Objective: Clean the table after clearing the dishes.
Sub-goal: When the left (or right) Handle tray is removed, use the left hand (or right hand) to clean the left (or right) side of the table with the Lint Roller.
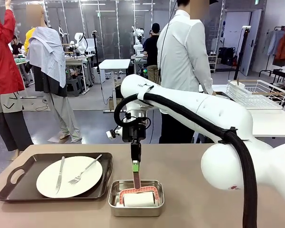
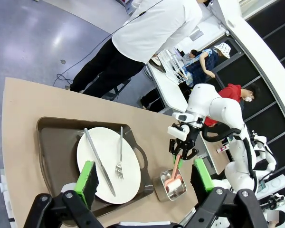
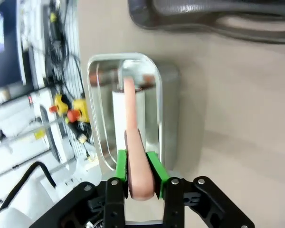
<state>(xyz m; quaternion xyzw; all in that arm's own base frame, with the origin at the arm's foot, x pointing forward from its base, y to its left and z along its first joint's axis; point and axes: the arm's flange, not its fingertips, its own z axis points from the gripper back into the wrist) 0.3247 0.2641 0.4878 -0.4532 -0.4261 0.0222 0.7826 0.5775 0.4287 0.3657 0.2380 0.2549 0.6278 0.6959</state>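
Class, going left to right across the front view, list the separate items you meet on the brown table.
Tray → plate → knife → fork → steel pan holding the roller.

Glossy white rounded right arm [image 1: 194, 111], black corrugated cable hose [image 1: 247, 175], black end effector [image 1: 136, 167], green pads [image 3: 121, 165].

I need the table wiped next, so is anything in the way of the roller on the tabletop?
Yes: the tray with its plate, knife and fork sits on the table just left of the pan. The right gripper is shut on the roller handle, nothing between.
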